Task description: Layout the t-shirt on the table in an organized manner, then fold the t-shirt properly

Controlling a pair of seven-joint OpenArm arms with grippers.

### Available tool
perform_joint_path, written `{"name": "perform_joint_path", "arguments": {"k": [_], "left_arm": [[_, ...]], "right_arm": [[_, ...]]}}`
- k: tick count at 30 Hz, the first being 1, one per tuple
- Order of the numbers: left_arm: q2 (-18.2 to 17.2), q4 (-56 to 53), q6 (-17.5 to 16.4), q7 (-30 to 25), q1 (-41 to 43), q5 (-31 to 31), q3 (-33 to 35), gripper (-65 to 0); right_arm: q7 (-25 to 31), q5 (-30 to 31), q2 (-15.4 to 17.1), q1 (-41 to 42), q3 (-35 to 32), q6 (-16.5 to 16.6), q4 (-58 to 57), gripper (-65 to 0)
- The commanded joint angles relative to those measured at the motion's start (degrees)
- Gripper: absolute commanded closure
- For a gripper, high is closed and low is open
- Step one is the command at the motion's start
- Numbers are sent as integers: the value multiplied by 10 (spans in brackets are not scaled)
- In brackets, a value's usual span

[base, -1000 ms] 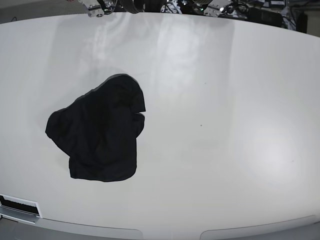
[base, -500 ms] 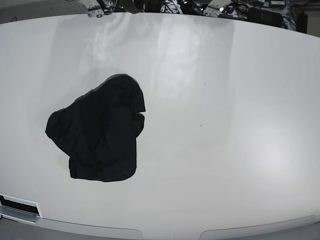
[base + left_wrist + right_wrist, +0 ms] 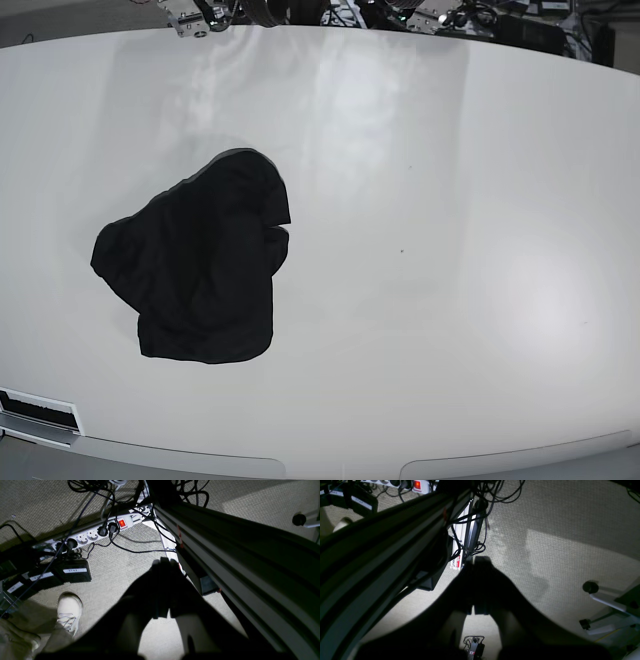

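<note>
The black t-shirt [image 3: 195, 270] lies crumpled in a rough heap on the left half of the white table [image 3: 450, 200], a little in from the front edge. Neither gripper is over the tabletop in the base view. In the left wrist view my left gripper [image 3: 164, 563] is shut and empty, pointing down at the carpet beside the table frame. In the right wrist view my right gripper [image 3: 474, 561] is shut and empty too, also hanging over the carpet. The shirt's neck tag does not show.
A metal frame beam [image 3: 237, 555] runs beside the left gripper and also shows in the right wrist view [image 3: 382, 542]. A power strip [image 3: 95, 533] with cables and a person's white shoe [image 3: 68, 612] are on the floor. A caster [image 3: 588, 587] stands at the right.
The shirt has not moved. Only the arm parts at the table's far edge have shifted slightly.
</note>
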Motion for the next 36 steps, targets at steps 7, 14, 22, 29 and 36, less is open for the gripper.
{"name": "perform_joint_path", "arguments": {"k": [7, 14, 22, 29, 36], "left_arm": [[-8, 19, -5, 20, 46, 2, 1, 0], [-36, 98, -5, 26, 130, -1, 1, 0], [-82, 221, -20, 60, 209, -53, 1, 0], [-134, 389, -20, 109, 290, -56, 1, 0], [-212, 620, -20, 168, 409, -78, -1, 0]], "right_arm": [[-38, -5, 7, 12, -2, 56, 17, 0], [-42, -5, 23, -42, -2, 130, 26, 0], [-134, 5, 48, -162, -2, 148, 193, 0], [-168, 46, 113, -315, -2, 102, 468, 0], [-223, 47, 171, -460, 0, 46, 719, 0]]}}
